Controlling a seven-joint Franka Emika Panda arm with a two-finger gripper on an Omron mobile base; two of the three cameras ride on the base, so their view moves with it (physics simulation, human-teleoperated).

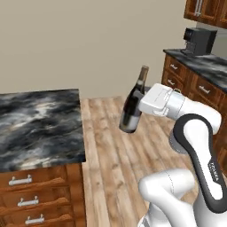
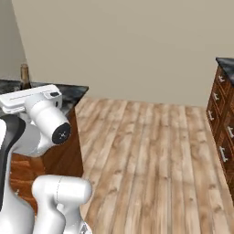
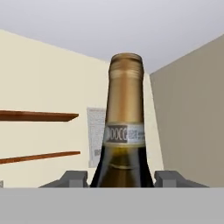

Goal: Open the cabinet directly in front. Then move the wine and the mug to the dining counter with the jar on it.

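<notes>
The tool (image 1: pixel 138 105), clenched on the wine (image 1: pixel 132 106), carries it tilted over bare floor; slip toward 6 o'clock before reaching the worktop (image 1: pixel 40 124) would shatter it.

A pale band around the neck of the wine (image 3: pixel 125 131) is showing the characters "DOCG"; a wall notice (image 3: pixel 96 138) behind is staying illegible.

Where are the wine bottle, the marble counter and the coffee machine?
wine bottle (image 1: pixel 131 108): left base view, on its dark body.
marble counter (image 1: pixel 37 126): left base view, on the bare black top.
coffee machine (image 1: pixel 198 41): left base view, on its black body.
</notes>
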